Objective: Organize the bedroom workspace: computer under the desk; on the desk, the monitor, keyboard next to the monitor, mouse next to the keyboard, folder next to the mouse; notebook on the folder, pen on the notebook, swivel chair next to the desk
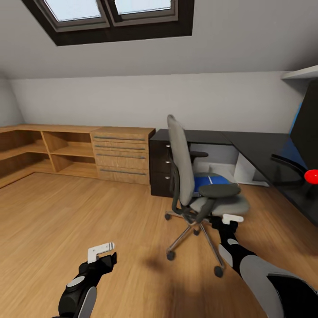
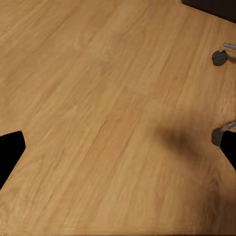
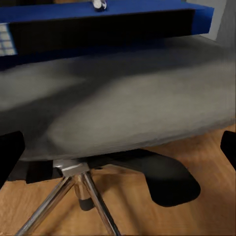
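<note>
The swivel chair (image 1: 201, 194) stands on the wood floor (image 1: 88, 212) at about 4 o'clock from the middle of the head view, just beside the desk (image 1: 265, 154). The blue folder (image 1: 212, 181) lies on its seat. The right gripper (image 1: 232, 218) is wide open, holding nothing, close to the seat's front edge. The left gripper (image 1: 101, 251) hangs over bare floor at 7 o'clock, open and empty too.

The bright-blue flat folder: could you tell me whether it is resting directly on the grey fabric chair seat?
Touching. In the right wrist view the bright-blue flat folder lies on the grey fabric chair seat.
</note>
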Controlling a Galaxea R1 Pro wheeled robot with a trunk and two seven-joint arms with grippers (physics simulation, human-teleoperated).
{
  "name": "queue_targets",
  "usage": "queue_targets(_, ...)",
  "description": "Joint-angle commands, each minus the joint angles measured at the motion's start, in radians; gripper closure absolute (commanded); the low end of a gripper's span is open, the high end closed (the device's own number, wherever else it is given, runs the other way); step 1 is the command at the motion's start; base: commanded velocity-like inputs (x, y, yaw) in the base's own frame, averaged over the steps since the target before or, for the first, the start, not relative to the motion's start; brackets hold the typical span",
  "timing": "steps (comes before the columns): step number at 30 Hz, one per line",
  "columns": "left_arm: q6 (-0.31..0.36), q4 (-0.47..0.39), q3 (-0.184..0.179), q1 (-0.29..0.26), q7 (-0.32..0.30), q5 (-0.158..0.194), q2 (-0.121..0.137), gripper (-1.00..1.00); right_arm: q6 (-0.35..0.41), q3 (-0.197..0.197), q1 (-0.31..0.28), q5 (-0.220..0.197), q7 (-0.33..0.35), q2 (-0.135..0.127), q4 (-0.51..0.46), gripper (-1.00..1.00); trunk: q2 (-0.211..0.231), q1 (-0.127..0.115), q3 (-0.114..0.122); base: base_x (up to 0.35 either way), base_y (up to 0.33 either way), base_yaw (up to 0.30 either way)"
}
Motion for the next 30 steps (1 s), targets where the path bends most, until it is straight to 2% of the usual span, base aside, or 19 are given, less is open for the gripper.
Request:
queue_targets(1, 0.003, -0.001, -0.001, -0.001, 0.009, 0.010, 0.000, -1.00, -0.004, -0.003, -0.001, 0.000, 0.003, 0.004, 0.001, -1.00, 0.000, 0.000, 0.000, -0.073, 0.000, 0.256)
queue_targets(21, 0.003, 0.013, -0.003, -0.001, 0.010, 0.009, 0.000, -1.00, -0.005, -0.003, 0.000, 0.002, 0.003, 0.010, -0.001, -1.00, 0.000, 0.000, 0.013, -0.005, 0.000, 0.253)
queue_targets(25, 0.003, 0.013, -0.003, -0.001, 0.009, 0.009, 0.000, -1.00, -0.006, -0.003, 0.000, 0.002, 0.003, 0.007, -0.003, -1.00, 0.000, 0.000, 0.014, 0.000, 0.000, 0.036)
queue_targets(30, 0.003, 0.013, -0.002, -0.001, 0.009, 0.009, 0.000, -1.00, -0.005, -0.003, 0.000, 0.002, 0.003, 0.003, -0.005, -1.00, 0.000, 0.000, 0.017, 0.000, 0.000, -0.188)
